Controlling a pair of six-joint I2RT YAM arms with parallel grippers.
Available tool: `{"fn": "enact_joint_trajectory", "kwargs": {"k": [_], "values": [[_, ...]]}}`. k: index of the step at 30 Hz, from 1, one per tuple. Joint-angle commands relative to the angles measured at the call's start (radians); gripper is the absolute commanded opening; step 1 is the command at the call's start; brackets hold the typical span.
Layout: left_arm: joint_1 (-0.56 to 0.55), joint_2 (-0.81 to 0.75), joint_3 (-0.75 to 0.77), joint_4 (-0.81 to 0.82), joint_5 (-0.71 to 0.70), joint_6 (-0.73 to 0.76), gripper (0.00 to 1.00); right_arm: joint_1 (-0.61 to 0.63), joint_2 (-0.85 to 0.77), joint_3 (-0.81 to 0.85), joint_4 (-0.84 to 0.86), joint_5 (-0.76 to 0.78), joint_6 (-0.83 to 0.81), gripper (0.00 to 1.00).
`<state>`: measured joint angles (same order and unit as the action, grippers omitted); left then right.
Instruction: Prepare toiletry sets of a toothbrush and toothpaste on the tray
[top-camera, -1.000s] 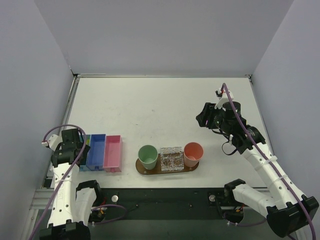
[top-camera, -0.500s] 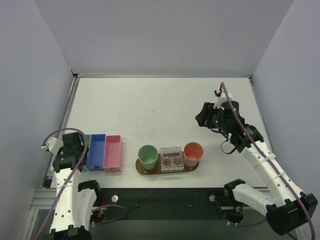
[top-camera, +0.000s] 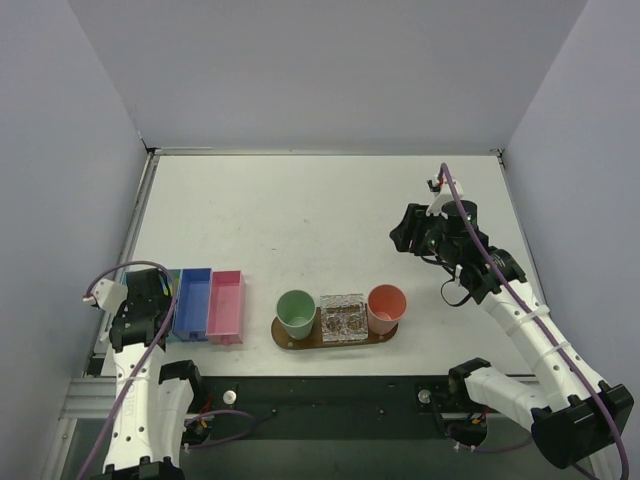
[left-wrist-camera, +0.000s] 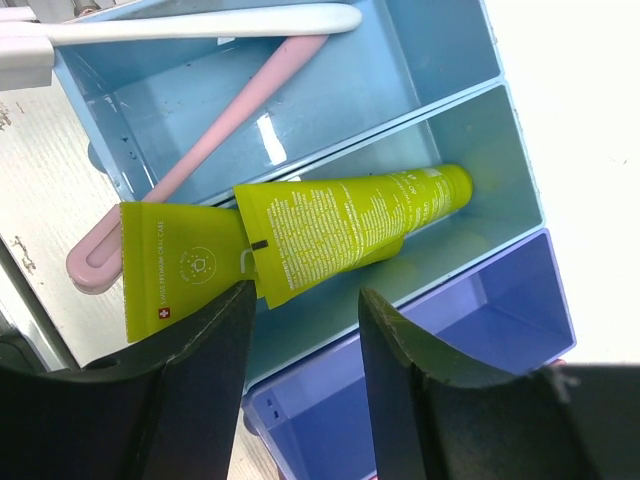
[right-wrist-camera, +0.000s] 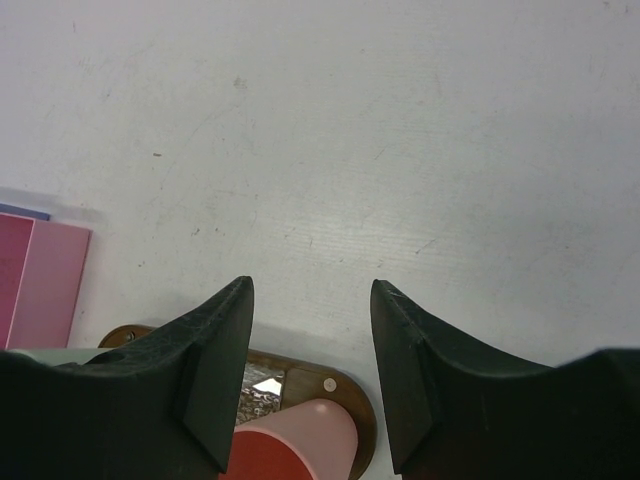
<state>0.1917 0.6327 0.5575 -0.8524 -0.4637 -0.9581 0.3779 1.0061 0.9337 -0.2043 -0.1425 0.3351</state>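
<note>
wood tray: 6 o'clock edge of the worktop, carrying green cup, clear block, salmon cup.
toothbrush: pink, slanted in pale blue bin at 8 o'clock of the worktop; off the tray.
toothpaste: green tube in the adjoining compartment, crimped end over the wall.
left fingers: spread above the tube, pinching nothing.
right fingers: spread, 1 o'clock of the tray, holding nothing.

- Tray bears green cup, clear box, pink cup.
- Blue bin and pink bin touch, left of it.
- Left gripper hangs over the bins' left end; jaws unclear.
</note>
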Motion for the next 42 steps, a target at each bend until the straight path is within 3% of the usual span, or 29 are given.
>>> {"fn": "enact_joint_trajectory", "kwargs": {"k": [1, 11, 16, 20, 24, 34, 42], "values": [[0.005, -0.018, -0.016, 0.044, -0.029, -0.054, 0.55, -0.010, -0.001, 0.019, 0.039, -0.011, -0.002, 0.46], [0.006, -0.048, -0.031, 0.067, -0.076, -0.050, 0.34, -0.014, 0.003, 0.014, 0.046, -0.016, 0.002, 0.45], [0.005, -0.056, -0.019, 0.069, -0.096, -0.021, 0.28, -0.017, 0.011, 0.014, 0.049, -0.026, 0.008, 0.45], [0.003, -0.062, -0.016, 0.073, -0.098, -0.004, 0.18, -0.019, 0.014, 0.014, 0.049, -0.032, 0.010, 0.45], [0.002, -0.065, 0.007, 0.070, -0.112, 0.018, 0.00, -0.017, 0.012, 0.014, 0.048, -0.039, 0.013, 0.45], [-0.026, -0.093, 0.097, 0.099, -0.125, 0.188, 0.00, -0.019, 0.014, 0.014, 0.046, -0.045, 0.018, 0.44], [-0.040, -0.208, 0.079, 0.223, -0.023, 0.400, 0.00, -0.019, 0.022, 0.014, 0.045, -0.058, 0.024, 0.44]]}}
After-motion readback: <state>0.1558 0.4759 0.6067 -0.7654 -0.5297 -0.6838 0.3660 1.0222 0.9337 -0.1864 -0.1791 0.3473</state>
